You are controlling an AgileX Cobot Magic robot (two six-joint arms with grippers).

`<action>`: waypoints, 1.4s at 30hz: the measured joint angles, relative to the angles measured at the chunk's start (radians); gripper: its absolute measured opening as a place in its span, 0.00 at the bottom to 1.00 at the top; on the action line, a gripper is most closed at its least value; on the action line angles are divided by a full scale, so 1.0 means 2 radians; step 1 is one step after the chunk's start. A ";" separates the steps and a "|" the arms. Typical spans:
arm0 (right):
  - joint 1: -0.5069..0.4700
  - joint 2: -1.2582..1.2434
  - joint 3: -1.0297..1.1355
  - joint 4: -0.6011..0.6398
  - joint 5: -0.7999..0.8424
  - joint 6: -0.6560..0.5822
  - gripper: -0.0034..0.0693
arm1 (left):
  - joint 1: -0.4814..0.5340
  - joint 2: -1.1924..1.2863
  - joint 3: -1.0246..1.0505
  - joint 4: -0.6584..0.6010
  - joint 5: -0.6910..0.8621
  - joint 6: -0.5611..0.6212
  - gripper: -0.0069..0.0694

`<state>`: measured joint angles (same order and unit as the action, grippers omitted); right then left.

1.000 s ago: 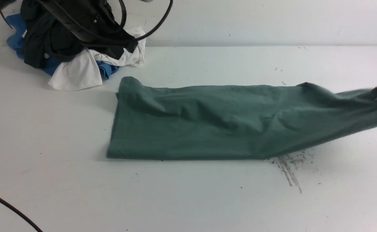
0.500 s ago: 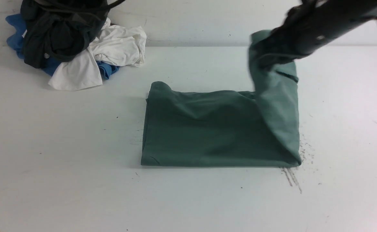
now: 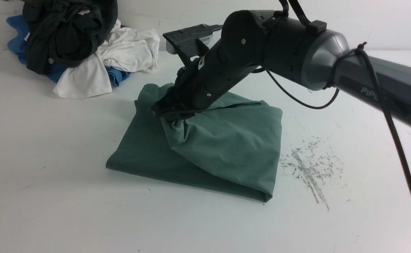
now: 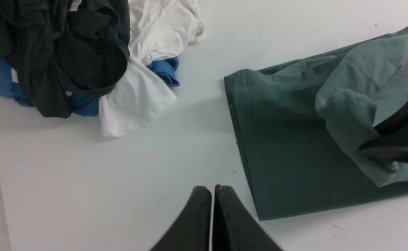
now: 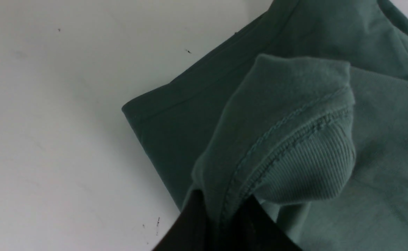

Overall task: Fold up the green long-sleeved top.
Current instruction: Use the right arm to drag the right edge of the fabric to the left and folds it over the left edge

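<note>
Fold under way on the scuffed white tabletop (image 3: 50, 211): my right claw (image 3: 168, 113), jaws pinched on a ribbed edge of the large sage-green jersey long-sleeved top (image 3: 226, 154), has swung that end up and over from the table's right side onto the garment's left half within the last second. The top was a long band stretched rightward a second ago. Now it lies mid-table as a shorter, doubled packet, skewed from its earlier line, with the grey scratch marks (image 3: 307, 172) bare to its right.

By my reckoning the fold is nearly laid but not released. The flap hangs bunched from my jaws, neither flat nor square with the layer beneath.

My left claw (image 4: 212, 209), tips pressed together on nothing, hovers over bare table near the top's left corner and shows only in its own wrist view.

Sleeves, neck and any print are tucked out of sight. Whether the ribbing I hold is cuff or hem I cannot tell, and my right arm covers the packet's far edge.

Beyond, by the wall, a heap of crumpled black garment (image 3: 64, 35), white garment (image 3: 121, 49) and blue garment (image 3: 15, 28) sits well apart.
</note>
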<state>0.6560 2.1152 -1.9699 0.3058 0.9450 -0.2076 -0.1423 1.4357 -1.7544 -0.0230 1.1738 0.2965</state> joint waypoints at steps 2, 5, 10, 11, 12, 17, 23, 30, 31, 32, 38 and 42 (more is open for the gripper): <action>-0.004 -0.002 -0.012 -0.011 0.016 0.006 0.13 | 0.011 -0.009 0.032 0.011 -0.023 -0.004 0.09; -0.010 -0.010 -0.022 -0.029 0.040 0.009 0.13 | 0.024 -0.010 0.070 0.021 -0.052 -0.018 0.09; -0.026 -0.030 -0.026 -0.076 0.091 0.012 0.13 | 0.036 0.029 0.174 0.004 -0.137 -0.051 0.09; -0.026 -0.030 -0.026 -0.079 0.095 0.013 0.13 | 0.036 0.035 0.180 -0.001 -0.145 -0.051 0.09; -0.029 -0.032 -0.027 -0.088 0.103 0.016 0.13 | 0.036 0.058 0.196 -0.019 -0.158 -0.048 0.09; -0.042 -0.032 -0.027 -0.116 0.127 0.020 0.13 | 0.036 0.155 0.210 -0.088 -0.197 -0.016 0.09; -0.063 -0.032 -0.027 -0.125 0.136 0.021 0.13 | 0.036 0.238 0.208 -0.192 -0.247 0.049 0.09; -0.073 -0.032 -0.027 -0.126 0.136 0.021 0.13 | 0.036 0.302 0.200 -0.233 -0.243 0.086 0.09; -0.073 -0.032 -0.027 -0.126 0.133 0.021 0.13 | 0.037 0.305 0.197 -0.236 -0.235 0.087 0.09; -0.073 -0.032 -0.027 -0.126 0.132 0.021 0.13 | 0.037 0.306 0.195 -0.238 -0.233 0.087 0.09; -0.073 -0.032 -0.031 -0.110 0.108 0.021 0.13 | 0.037 0.310 0.190 -0.249 -0.180 0.087 0.09; -0.073 -0.032 -0.040 -0.053 0.083 0.015 0.13 | 0.023 0.310 0.190 -0.253 -0.140 0.089 0.09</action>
<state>0.5106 2.0511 -2.0492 0.1990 1.1115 -0.1774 -0.0966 2.0551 -1.3749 -0.5293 0.8937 0.4746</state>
